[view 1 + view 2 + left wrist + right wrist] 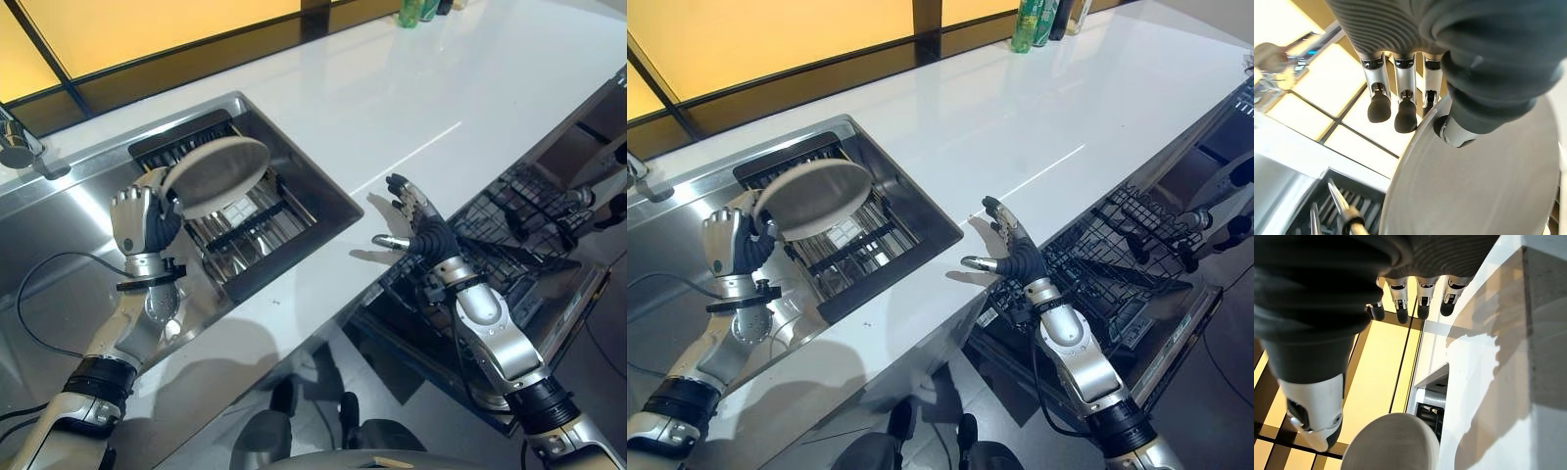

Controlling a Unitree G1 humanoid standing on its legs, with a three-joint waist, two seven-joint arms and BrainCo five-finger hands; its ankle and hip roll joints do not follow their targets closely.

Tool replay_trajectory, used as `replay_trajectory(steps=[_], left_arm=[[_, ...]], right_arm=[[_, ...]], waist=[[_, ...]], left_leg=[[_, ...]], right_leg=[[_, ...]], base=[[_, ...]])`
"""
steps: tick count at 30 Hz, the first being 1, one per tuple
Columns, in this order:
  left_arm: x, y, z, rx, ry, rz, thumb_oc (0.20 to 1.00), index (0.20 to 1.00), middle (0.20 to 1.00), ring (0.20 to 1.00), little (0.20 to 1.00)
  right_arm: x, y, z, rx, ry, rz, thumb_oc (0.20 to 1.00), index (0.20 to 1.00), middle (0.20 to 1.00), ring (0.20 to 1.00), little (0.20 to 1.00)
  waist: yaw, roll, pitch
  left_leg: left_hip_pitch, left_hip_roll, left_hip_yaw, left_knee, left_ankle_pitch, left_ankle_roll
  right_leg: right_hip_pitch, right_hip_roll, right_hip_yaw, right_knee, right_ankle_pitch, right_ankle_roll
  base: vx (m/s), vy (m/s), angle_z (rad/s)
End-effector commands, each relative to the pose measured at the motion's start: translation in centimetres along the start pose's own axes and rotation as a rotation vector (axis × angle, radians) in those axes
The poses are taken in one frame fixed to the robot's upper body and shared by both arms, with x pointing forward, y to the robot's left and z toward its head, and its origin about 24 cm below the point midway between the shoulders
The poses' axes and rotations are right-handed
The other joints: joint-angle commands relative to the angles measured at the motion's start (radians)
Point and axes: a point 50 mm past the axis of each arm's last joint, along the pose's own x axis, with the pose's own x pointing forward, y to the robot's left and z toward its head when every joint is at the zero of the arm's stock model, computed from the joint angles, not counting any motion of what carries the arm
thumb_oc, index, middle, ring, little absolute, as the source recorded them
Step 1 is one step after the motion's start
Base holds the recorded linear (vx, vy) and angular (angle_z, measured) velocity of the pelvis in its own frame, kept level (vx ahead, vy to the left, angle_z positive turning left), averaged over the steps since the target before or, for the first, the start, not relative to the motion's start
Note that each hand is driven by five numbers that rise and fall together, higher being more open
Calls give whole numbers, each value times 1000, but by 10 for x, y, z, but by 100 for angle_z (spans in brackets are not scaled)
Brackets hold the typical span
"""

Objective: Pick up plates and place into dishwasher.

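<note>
Early yet: plate pinched at its rim by left hand above sink rack, right hand spread open and empty over counter edge, dishwasher rack still awaiting it.

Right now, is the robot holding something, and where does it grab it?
Yes. The left hand holds a grey plate by its rim, thumb and fingers pinching the edge above the sink. The right hand is open, holding nothing.
</note>
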Motion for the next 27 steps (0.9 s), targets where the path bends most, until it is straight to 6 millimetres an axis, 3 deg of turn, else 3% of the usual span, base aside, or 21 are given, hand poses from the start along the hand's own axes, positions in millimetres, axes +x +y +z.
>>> replay_trajectory(steps=[1, 9, 27], left_arm=[[-51, -18, 20, -261, 121, -27, 200, 200, 200, 200, 200], [-34, 4, 40, -417, 47, 96, 200, 200, 200, 200, 200], [-24, 15, 51, -473, 2, 129, 200, 200, 200, 200, 200]], right_arm=[[-5, -8, 24, -2, -124, -42, 1000, 1000, 1000, 1000, 1000], [-9, -13, 27, -4, -134, -66, 1000, 1000, 1000, 1000, 1000], [-12, -21, 31, -10, -140, -82, 1000, 1000, 1000, 1000, 1000]], waist=[[26, -7, -44], [24, 11, -79], [-8, 44, -157]], left_leg=[[-45, 31, -16, 17, 3, 19], [-23, 24, -27, 1, 6, 16], [28, 17, -35, -29, 8, 9]], right_leg=[[-64, -7, 9, 130, -26, 38], [-37, -4, 7, 121, -36, 33], [15, 9, 21, 100, -51, 27]], base=[[-6, 2, 3], [-3, -1, 0], [-1, -1, 0]])
